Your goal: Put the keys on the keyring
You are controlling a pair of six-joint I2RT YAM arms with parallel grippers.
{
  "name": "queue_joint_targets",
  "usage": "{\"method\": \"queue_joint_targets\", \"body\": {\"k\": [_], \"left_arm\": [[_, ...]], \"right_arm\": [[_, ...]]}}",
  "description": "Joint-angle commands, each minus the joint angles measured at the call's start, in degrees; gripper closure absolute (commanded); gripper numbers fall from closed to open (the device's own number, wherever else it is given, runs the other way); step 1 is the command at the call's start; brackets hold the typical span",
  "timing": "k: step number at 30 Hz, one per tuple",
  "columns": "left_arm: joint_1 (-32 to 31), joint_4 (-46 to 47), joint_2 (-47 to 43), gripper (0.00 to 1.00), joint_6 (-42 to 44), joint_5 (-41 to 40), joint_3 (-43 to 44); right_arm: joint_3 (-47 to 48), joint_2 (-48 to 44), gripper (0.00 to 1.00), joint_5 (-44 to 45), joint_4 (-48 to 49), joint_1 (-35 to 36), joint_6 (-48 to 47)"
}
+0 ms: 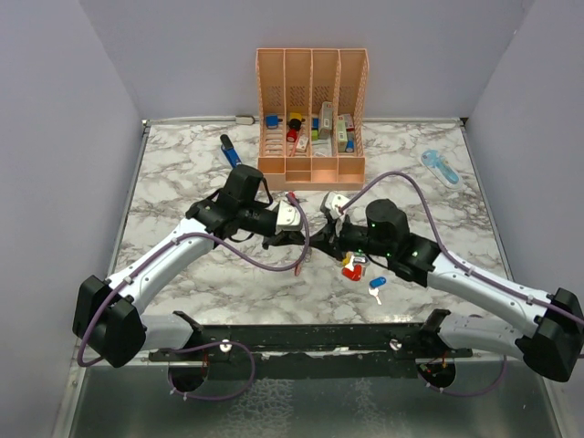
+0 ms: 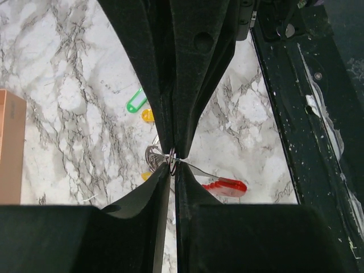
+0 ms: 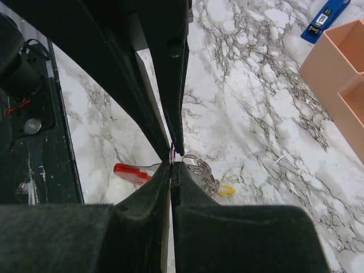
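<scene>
Silvery keyring (image 2: 153, 157) (thin, round coils) against veined marble (image 2: 68, 85).

Left arm (image 1: 173, 260) and right arm (image 1: 474, 274): pale lilac-white link shells between black joint housings; bulky black blocks at the bases; a purple cable (image 1: 401, 174) loops along each arm; small green lights dot the right arm; fingers (image 2: 142, 219) black, matte, tapering; one bears a round recess.
</scene>
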Motion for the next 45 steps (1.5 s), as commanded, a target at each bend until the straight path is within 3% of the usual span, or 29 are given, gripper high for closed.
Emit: {"method": "queue_joint_targets", "body": {"k": [1,11,19,29,38,45], "left_arm": [[-0.3,4.7,-0.4,0.87,-3.4,3.2,0.8],[-0.3,10.3,-0.8,0.87,-8.6,5.7,-0.4],[-0.4,14.1,-0.9,0.87,-10.7,7.2,-2.0],[-0.3,15.2,-0.4,0.87,-13.3,9.2,-1.9],[-0.3,8.4,-1.2,0.87,-9.9,10.9,-0.2],[-0.3,12.2,-1.3,0.85,-12.8,12.6,-0.7]], "right_arm": [[-3.4,-3.8,0.99,2.2,6.1,-0.2,1.5],[-13.1,-12.2,0.99,4.3,20.1,-0.2,3.1],[-16.0,-14.2,0.99,4.7,25.0,-0.2,3.8],[-15.7,-13.2,0.99,4.6,25.8,-0.2,3.6],[-15.7,-14.6,0.99,6.0,23.4,-0.2,3.0],[-14.9,-13.4,0.99,4.8,23.2,-0.2,3.1]]}}
